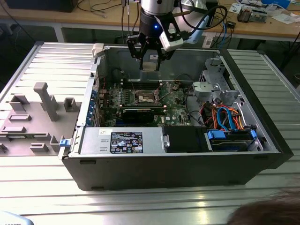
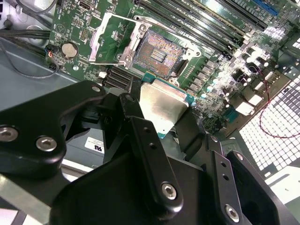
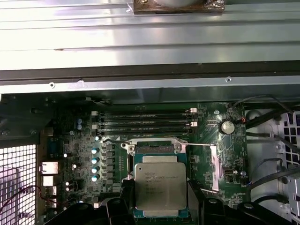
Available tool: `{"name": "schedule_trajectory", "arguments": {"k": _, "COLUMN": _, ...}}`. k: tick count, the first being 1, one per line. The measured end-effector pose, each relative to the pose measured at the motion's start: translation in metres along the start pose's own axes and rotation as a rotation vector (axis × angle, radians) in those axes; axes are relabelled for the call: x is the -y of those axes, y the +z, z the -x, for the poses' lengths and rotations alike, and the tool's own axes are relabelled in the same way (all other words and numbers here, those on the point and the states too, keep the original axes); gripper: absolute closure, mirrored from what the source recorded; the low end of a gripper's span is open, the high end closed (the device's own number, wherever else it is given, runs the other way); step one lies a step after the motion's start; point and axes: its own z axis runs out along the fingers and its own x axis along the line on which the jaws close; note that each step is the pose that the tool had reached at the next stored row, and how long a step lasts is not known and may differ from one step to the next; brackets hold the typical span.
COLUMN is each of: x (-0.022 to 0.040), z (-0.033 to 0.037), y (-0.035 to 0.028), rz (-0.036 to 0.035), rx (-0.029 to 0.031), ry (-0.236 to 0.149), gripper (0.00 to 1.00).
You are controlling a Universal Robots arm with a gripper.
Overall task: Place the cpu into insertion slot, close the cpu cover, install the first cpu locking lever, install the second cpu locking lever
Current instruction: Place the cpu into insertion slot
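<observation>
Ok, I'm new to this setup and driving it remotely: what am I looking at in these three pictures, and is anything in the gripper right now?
The exterior view looks from off the arm at an open computer case lying on a ribbed metal table. The black gripper on the end of the single robot arm hangs over the open case. The two wrist views come from cameras riding on the arm, looking down past the gripper at the green board. The gripper is shut on the cpu, the flat silvery square, held above the board. Just beyond it is the insertion slot, uncovered and without a chip; its cpu cover is swung open to one side. A grey tray of holders lies at the exterior view's left.
</observation>
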Motion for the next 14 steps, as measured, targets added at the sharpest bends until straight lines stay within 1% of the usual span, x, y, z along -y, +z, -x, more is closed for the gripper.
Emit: {"name": "schedule_trajectory", "arguments": {"k": 14, "x": 0.0000, "z": 0.0000, "y": 0.0001, "rz": 0.0004, "rx": 0.0019, "ry": 0.025, "gripper": 0.46}}
